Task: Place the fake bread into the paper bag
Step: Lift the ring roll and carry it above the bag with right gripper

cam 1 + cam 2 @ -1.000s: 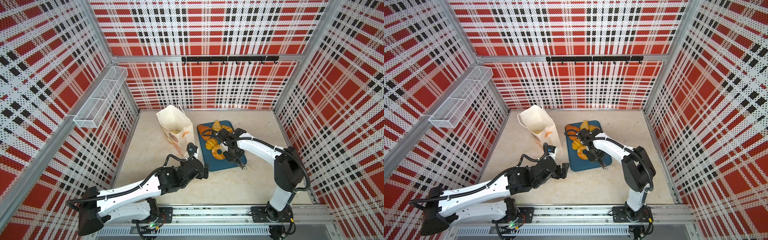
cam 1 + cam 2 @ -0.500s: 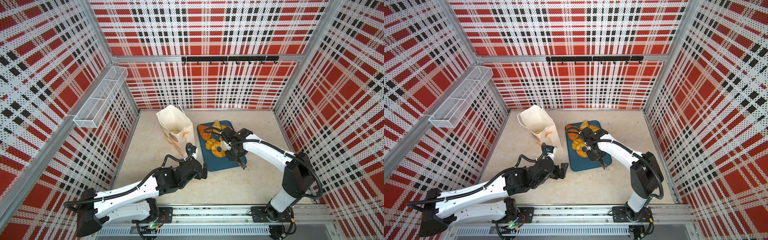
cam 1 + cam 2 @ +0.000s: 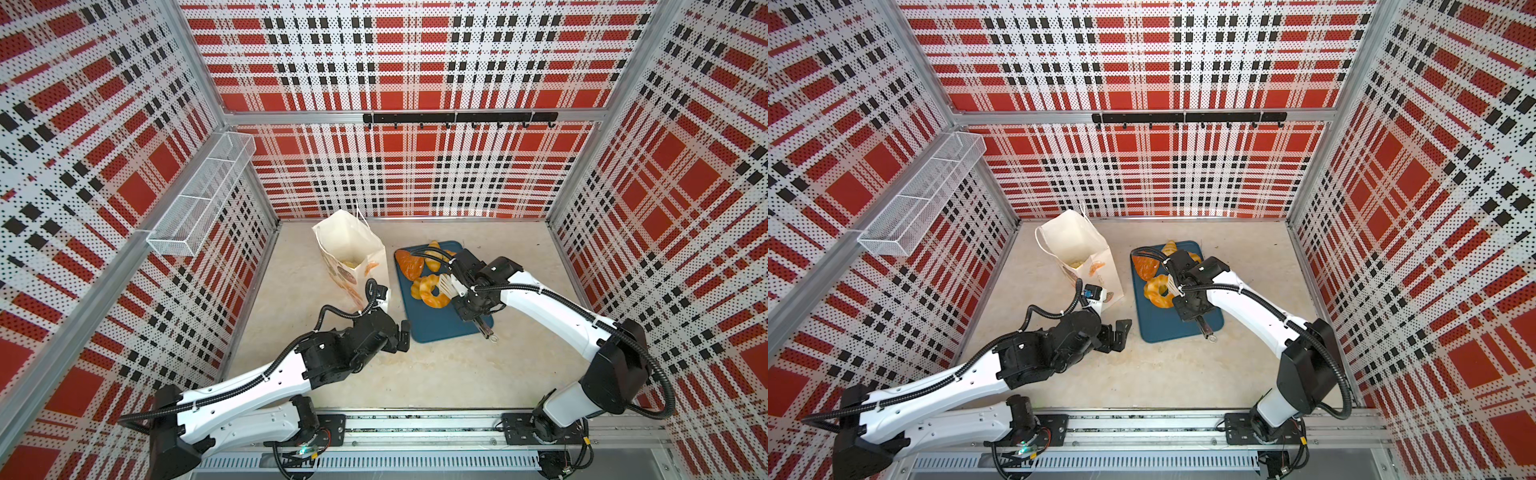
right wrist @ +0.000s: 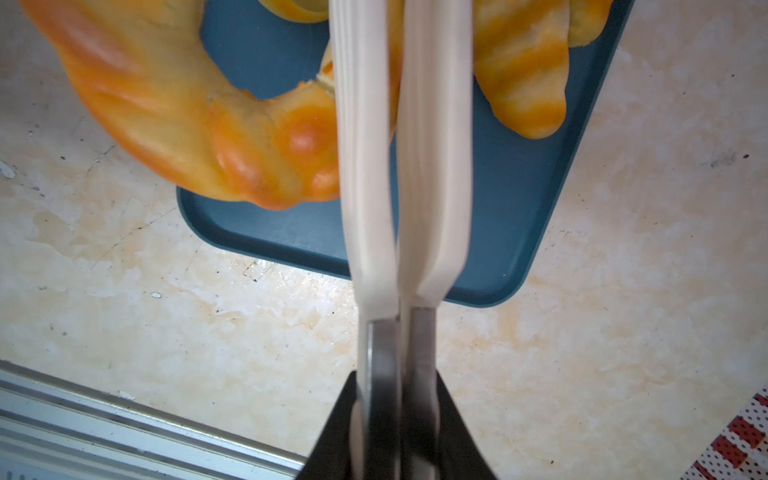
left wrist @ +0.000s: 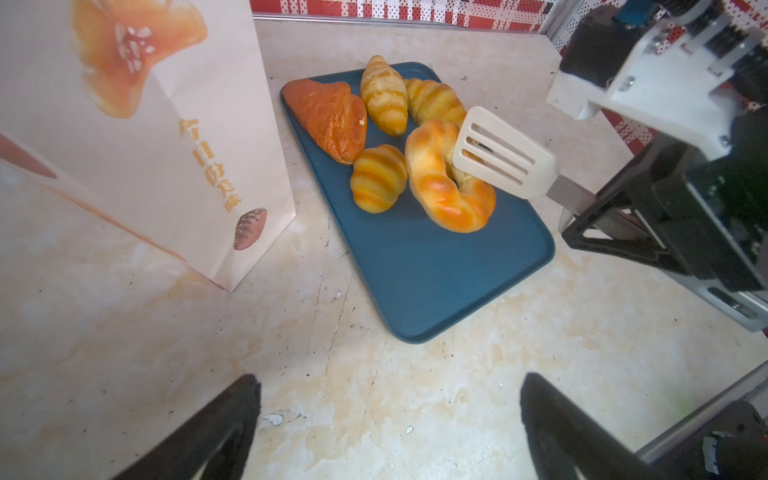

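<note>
The paper bag (image 3: 349, 249) (image 3: 1073, 245) (image 5: 145, 145) stands open at the back left, with something yellow showing inside. Several pieces of fake bread lie on the blue tray (image 3: 440, 320) (image 5: 436, 270): a dark triangular piece (image 5: 328, 118), two croissants (image 5: 384, 93), a bun (image 5: 378, 178) and a ring doughnut (image 3: 430, 291) (image 5: 436, 187) (image 4: 187, 124). My right gripper (image 3: 473, 307) (image 4: 397, 386) is shut on white slotted tongs (image 5: 503, 153) (image 4: 365, 166), whose blades pinch the doughnut's ring. My left gripper (image 3: 401, 336) (image 5: 390, 380) is open and empty, high over the floor beside the tray's near corner.
A wire basket (image 3: 199, 199) hangs on the left wall and a black hook rail (image 3: 457, 118) on the back wall. The arms' metal base rail (image 3: 415, 428) runs along the front edge. Plaid walls close in three sides.
The right arm has swung its elbow outward to the right while the tongs stay at the doughnut. The left arm has hardly moved.
</note>
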{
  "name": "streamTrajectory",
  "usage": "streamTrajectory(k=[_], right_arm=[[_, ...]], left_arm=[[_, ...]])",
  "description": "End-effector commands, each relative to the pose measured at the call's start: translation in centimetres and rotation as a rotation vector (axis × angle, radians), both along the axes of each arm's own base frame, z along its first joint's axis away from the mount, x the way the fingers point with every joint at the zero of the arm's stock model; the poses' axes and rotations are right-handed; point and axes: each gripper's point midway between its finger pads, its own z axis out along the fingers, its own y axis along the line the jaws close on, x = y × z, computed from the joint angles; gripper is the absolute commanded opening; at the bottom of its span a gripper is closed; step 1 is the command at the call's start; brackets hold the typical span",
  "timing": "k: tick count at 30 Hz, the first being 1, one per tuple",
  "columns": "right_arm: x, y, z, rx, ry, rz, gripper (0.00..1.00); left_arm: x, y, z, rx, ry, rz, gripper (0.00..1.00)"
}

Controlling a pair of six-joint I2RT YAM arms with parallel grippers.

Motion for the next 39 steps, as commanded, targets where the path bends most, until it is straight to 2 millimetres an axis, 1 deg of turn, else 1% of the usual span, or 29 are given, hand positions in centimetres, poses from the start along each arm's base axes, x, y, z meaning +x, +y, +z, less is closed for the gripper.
streamTrajectory(k=[1,4,12,16,22,26,33,36,39], right_arm=[[0.9,1.4,2.7,0.108,-0.083,-0.009,0.25],[1.1,2.0,4.0,0.151,-0.107,-0.009,0.26],[1.7,3.7,7.3,0.237,-0.166,0.007,0.27],[2.2,5.0,9.3,0.270,-0.199,0.032,0.27],[3.1,6.9,12.1,0.306,-0.248,0.069,0.27],[3.8,8.4,14.4,0.345,-0.287,0.105,0.27],[4.8,11.3,17.8,0.388,-0.356,0.168,0.27],[5.1,12.9,19.5,0.415,-0.397,0.205,0.27],[5.4,14.6,20.4,0.430,-0.419,0.241,0.28]], left_arm=[[0.2,0.9,2.1,-0.012,-0.026,0.012,0.99],[0.3,1.9,2.9,-0.006,-0.030,0.035,0.99],[0.5,4.3,5.9,-0.021,-0.045,0.057,0.99],[0.5,5.8,7.0,-0.018,-0.035,0.065,0.99],[0.5,7.1,8.9,-0.026,-0.050,0.068,0.99],[0.6,8.7,9.9,-0.029,-0.057,0.095,0.99],[0.7,11.3,10.9,-0.040,-0.055,0.151,0.99],[0.7,12.2,10.9,-0.047,-0.050,0.173,0.99],[0.8,13.1,10.6,-0.047,-0.036,0.204,0.99]])
